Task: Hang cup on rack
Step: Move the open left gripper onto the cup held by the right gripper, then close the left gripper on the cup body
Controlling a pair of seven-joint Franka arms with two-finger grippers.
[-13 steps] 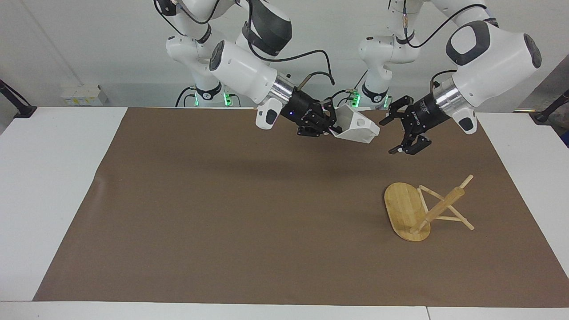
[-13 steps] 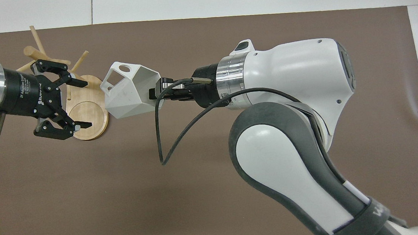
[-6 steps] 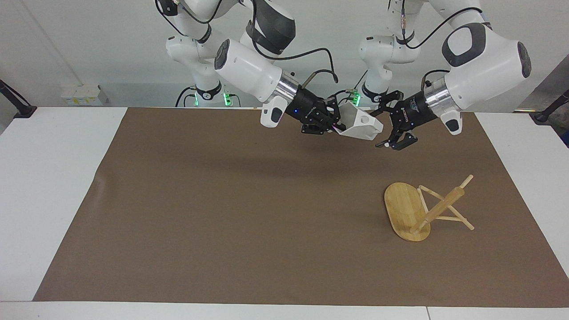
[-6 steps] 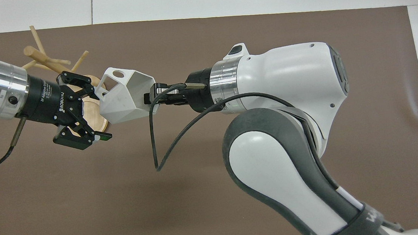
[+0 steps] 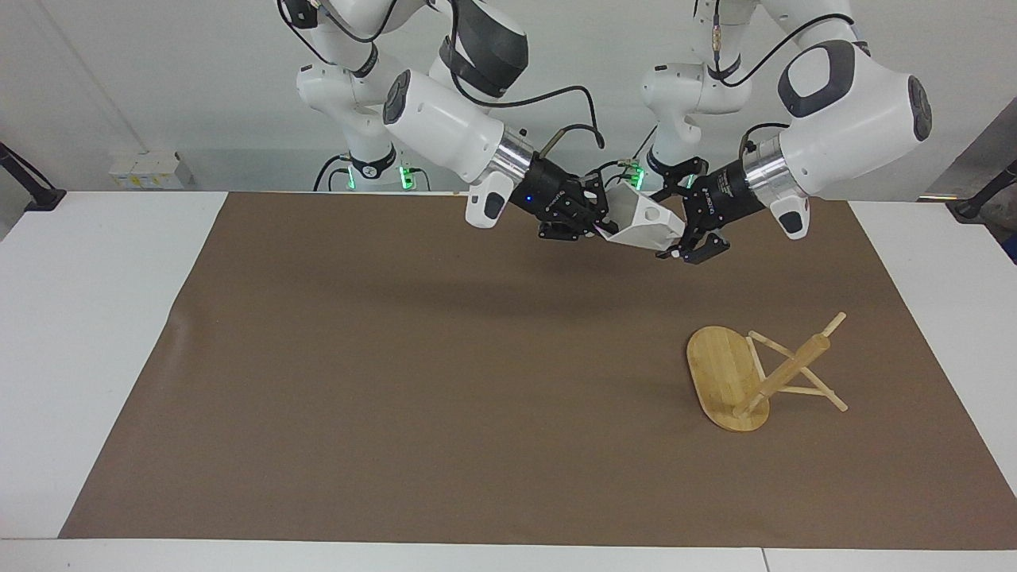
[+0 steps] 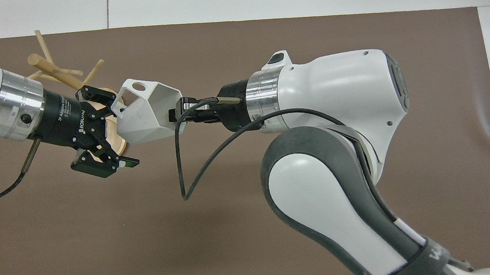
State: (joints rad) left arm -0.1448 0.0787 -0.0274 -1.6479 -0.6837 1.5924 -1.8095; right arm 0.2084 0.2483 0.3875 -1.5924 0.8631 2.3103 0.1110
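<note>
The white faceted cup (image 5: pixel 645 225) hangs in the air over the mat's edge nearest the robots, lying sideways. My right gripper (image 5: pixel 600 226) is shut on its mouth end; it also shows in the overhead view (image 6: pixel 178 112). The cup (image 6: pixel 145 115) points its bottom at my left gripper (image 5: pixel 671 225), which is open with its fingers on either side of the cup's bottom end (image 6: pixel 120 130). The handle tab with its hole (image 6: pixel 137 85) faces up. The bamboo rack (image 5: pixel 727 377) seems to lie tipped over on the mat toward the left arm's end, post (image 5: pixel 794 367) slanting.
A brown mat (image 5: pixel 397 357) covers the white table (image 5: pixel 95 318). The rack's base (image 6: pixel 114 140) lies partly under my left gripper in the overhead view, with its pegs (image 6: pixel 44 48) sticking out. A black cable (image 6: pixel 185 160) loops below my right wrist.
My left gripper has moved in from beside the cup and now has its open fingers around the cup's bottom end. My right gripper shifted slightly with the cup, then held still.
</note>
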